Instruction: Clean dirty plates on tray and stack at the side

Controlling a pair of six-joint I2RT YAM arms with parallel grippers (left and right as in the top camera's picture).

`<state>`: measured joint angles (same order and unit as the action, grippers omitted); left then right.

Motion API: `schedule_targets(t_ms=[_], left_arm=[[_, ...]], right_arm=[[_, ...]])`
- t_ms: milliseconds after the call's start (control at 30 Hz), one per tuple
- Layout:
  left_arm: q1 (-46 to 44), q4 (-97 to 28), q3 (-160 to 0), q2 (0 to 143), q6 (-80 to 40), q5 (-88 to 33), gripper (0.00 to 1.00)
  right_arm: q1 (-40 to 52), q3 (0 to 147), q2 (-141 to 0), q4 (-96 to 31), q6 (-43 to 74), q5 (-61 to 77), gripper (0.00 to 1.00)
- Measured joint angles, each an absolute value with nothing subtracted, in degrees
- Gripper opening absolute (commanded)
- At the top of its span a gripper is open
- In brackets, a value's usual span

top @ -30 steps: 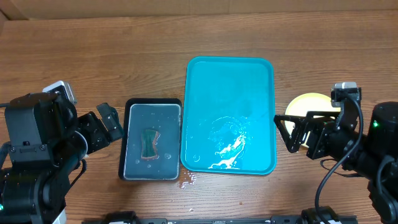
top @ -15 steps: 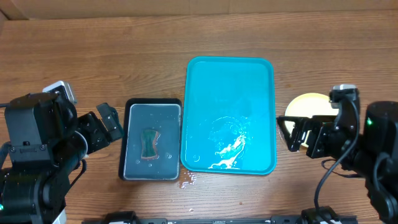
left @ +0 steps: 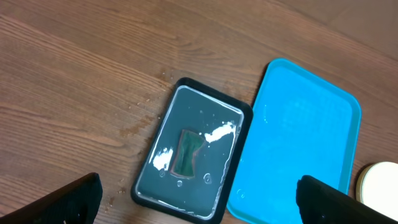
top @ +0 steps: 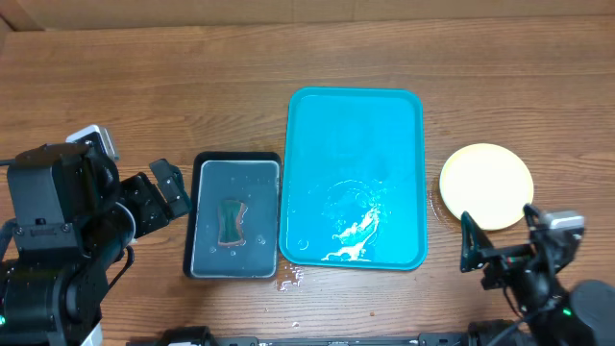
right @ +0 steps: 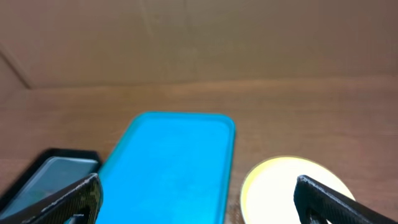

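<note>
L gripper (top: 168, 192) sits at the left side of the table (top: 144, 86), jaws spread wide, nothing btwn them; in its wrist view the 2 fingertips sit at the bottom corners w/ wood and both trays beyond. R gripper (top: 496, 231) is well up at the right-front, jaws likewise wide apart & empty, just on the near side of the plates (top: 486, 173). Plates lie on the wood right of the tray (top: 356, 125), near its long right edge but not touching; top face is pale yellow & round, can't tell how many are stacked under it. Tray is turquoise, rectangular, mid-table, long axis running away from the robot; white wet streaks (top: 356, 226) on its floor toward the near end. Left of it, almost touching, a smaller black tray (top: 237, 157) holds shallow water w/ a green sponge (top: 231, 221) lying flat in the middle. A few droplets (top: 288, 279) on the wood at the near corner where the 2 trays meet
</note>
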<state>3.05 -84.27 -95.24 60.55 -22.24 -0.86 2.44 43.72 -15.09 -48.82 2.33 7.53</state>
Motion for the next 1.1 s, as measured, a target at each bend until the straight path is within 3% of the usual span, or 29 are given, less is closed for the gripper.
schedule_targets(t_ms=[333,700,1100], left_arm=[[3.05,-84.27,-95.24,60.55,-22.24,-0.86,1.00],[3.05,-84.25,-95.24,60.55,-22.24,-0.86,1.00],[3.05,-84.27,-95.24,60.55,-22.24,-0.86,1.00]], right_arm=[[0.45,19.84,-1.39,-32.29,1.72,9.74,1.00],[0.40,2.02,-0.73,-6.44,1.52,10.26,1.00],[2.72,1.06,-0.69,-3.95,1.50,10.04,1.00]])
